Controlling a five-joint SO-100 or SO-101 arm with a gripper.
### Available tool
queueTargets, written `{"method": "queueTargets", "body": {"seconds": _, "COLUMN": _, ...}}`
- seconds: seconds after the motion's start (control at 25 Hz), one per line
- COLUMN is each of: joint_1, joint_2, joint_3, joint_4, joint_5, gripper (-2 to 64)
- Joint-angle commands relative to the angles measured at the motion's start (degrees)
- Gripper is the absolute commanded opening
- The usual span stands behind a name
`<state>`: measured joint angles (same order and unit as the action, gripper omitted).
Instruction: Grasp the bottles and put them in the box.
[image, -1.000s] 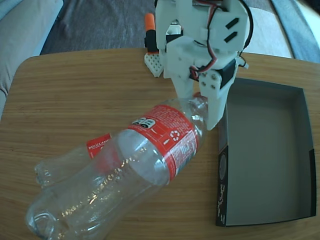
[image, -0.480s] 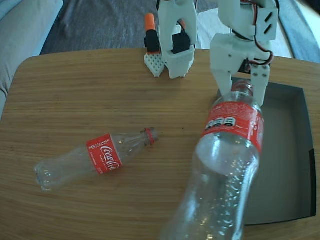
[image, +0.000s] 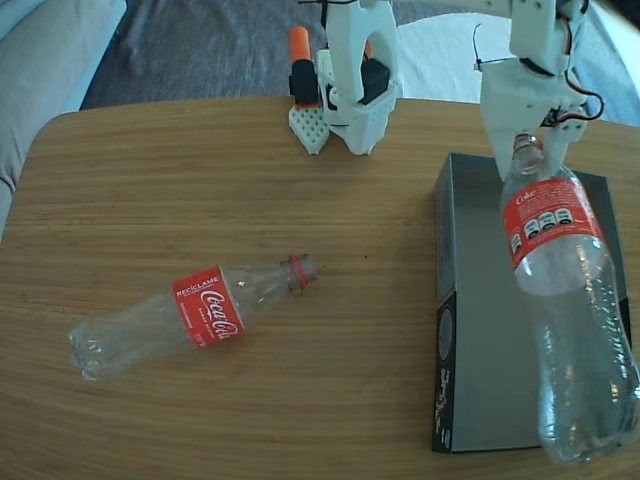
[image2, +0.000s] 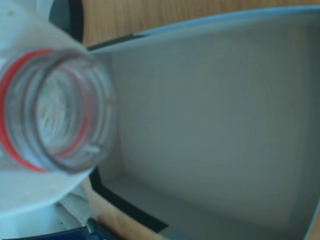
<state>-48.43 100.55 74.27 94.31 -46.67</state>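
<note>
The fixed view is bright and evenly lit by daylight. The far right corner behind my arm is overexposed to near white. Shadows on the table (image: 200, 180) are faint and soft. The bottle (image: 565, 300) I hold shows small glare spots along its clear body and appears enlarged toward the lower edge, close to the lens. The second bottle (image: 190, 315) is sharp, its label legible. The table edge bows slightly from lens curvature.

The wrist view is dimmer and soft throughout. The bottle mouth (image2: 50, 110) is strongly out of focus. The box (image2: 215, 125) interior is flat grey, with blurred walls.
</note>
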Motion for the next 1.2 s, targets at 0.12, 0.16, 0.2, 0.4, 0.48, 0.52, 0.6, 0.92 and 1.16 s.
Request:
{"method": "queueTargets", "body": {"seconds": 0.12, "joint_1": -7.2, "joint_2": 1.8, "joint_3": 1.3, "joint_4": -2.7, "joint_5": 5.3, "gripper": -0.1}}
{"method": "queueTargets", "body": {"seconds": 0.16, "joint_1": -8.2, "joint_2": 1.8, "joint_3": 2.4, "joint_4": -3.1, "joint_5": 5.4, "gripper": -0.1}}
{"method": "queueTargets", "body": {"seconds": 0.2, "joint_1": -9.0, "joint_2": 1.8, "joint_3": 3.7, "joint_4": -3.3, "joint_5": 5.4, "gripper": -0.1}}
{"method": "queueTargets", "body": {"seconds": 0.4, "joint_1": -10.2, "joint_2": 1.9, "joint_3": 9.9, "joint_4": -4.0, "joint_5": 5.4, "gripper": -0.1}}
{"method": "queueTargets", "body": {"seconds": 0.48, "joint_1": -10.2, "joint_2": 2.4, "joint_3": 12.7, "joint_4": -5.9, "joint_5": 5.4, "gripper": -0.1}}
{"method": "queueTargets", "body": {"seconds": 0.52, "joint_1": -10.2, "joint_2": 2.4, "joint_3": 13.7, "joint_4": -6.9, "joint_5": 5.4, "gripper": -0.1}}
{"method": "queueTargets", "body": {"seconds": 0.6, "joint_1": -10.2, "joint_2": 1.9, "joint_3": 15.4, "joint_4": -8.3, "joint_5": 5.4, "gripper": -0.1}}
{"method": "queueTargets", "body": {"seconds": 0.92, "joint_1": -9.7, "joint_2": 1.8, "joint_3": 23.2, "joint_4": -12.9, "joint_5": 5.5, "gripper": -0.1}}
{"method": "queueTargets", "body": {"seconds": 1.16, "joint_1": -9.5, "joint_2": 1.8, "joint_3": 25.9, "joint_4": -16.8, "joint_5": 12.7, "gripper": -0.2}}
